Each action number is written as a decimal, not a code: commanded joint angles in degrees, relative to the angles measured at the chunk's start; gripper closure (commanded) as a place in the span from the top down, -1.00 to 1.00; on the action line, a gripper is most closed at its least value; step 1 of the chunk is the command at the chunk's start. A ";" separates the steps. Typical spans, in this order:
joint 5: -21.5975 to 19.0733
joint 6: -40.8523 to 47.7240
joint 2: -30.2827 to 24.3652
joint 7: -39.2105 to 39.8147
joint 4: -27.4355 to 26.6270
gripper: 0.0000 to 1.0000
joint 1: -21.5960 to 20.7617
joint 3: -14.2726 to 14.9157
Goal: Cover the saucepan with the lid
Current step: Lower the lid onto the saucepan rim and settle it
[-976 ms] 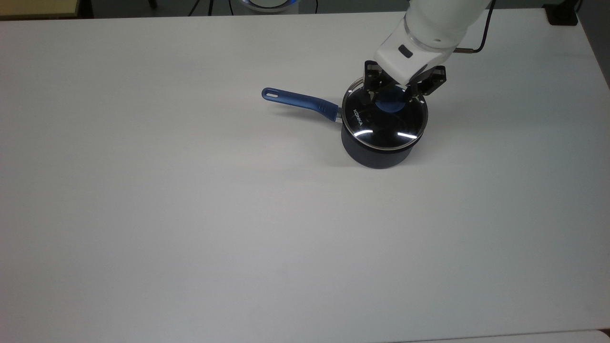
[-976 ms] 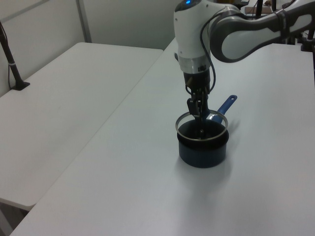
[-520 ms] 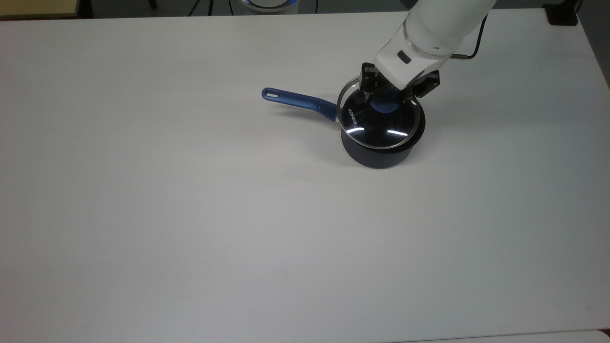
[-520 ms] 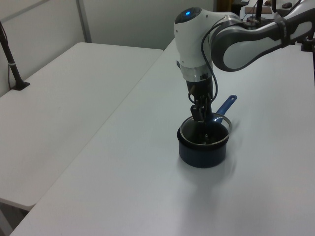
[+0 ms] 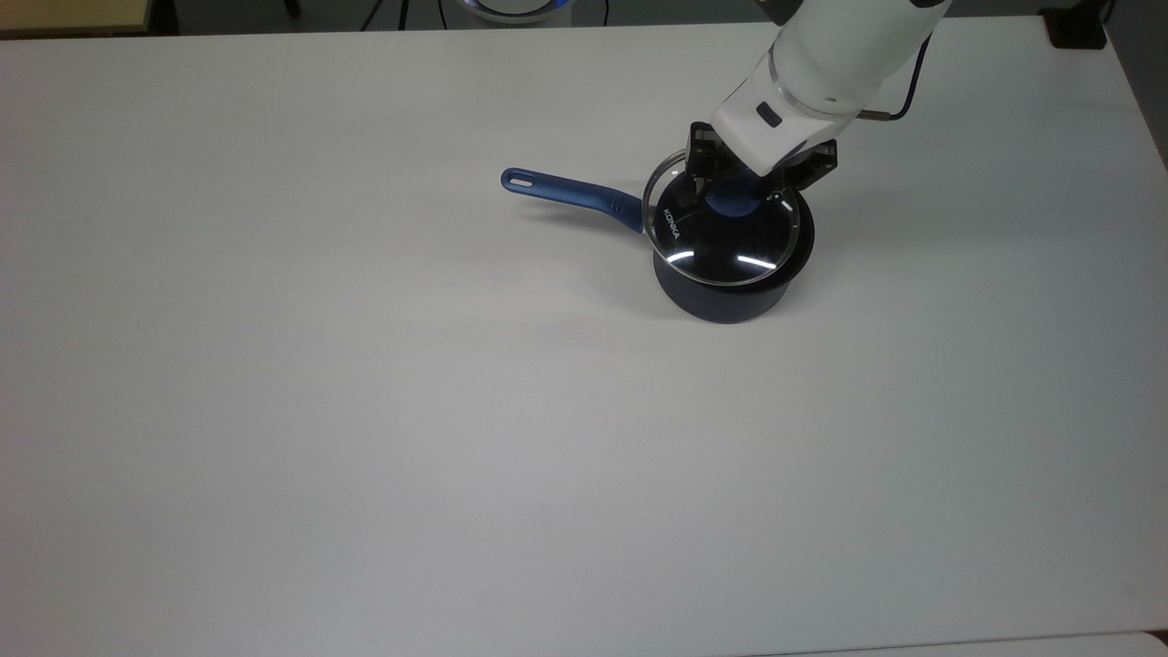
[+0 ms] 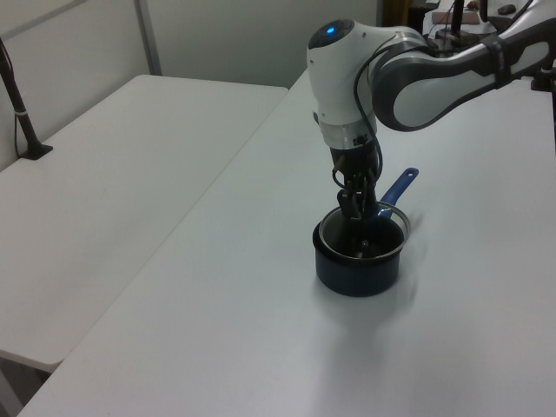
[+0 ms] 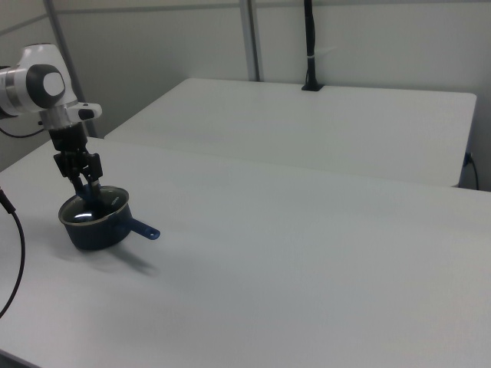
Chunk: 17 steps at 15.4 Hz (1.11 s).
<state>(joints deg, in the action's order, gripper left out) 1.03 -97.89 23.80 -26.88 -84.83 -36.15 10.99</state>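
I see my pincer [image 5: 737, 187] gripping the lid [image 5: 727, 228] by its knob, toward 12 o'clock of the saucepan [image 5: 725, 292].

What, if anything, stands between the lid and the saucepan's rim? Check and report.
Nothing visible does. The gripper holds the lid by its blue knob directly over the saucepan, the glass at the rim or just above it; the white table around it is bare.

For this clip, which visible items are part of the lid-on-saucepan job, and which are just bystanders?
Part of the job:
- lid, held by its blue knob
- saucepan with its blue handle
- gripper, fingers closed on the knob

Bystanders:
- white table under the saucepan
- second table alongside
- black post on the far table
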 commanded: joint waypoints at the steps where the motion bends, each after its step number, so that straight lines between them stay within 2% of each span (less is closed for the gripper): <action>1: 0.90 0.25 -0.07 -1.60 -0.60 -0.03 -0.68 0.61; 5: 0.73 0.42 -0.07 -1.60 -1.30 0.16 -0.77 0.52; 10: -0.15 0.51 -0.16 -1.77 -1.31 0.15 -0.50 0.52; 17: -3.57 0.16 -0.07 -1.77 -1.31 0.13 -0.33 0.52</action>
<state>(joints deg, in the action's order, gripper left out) -0.02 -97.89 24.00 -27.68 -84.83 -36.10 11.05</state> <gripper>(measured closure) 0.388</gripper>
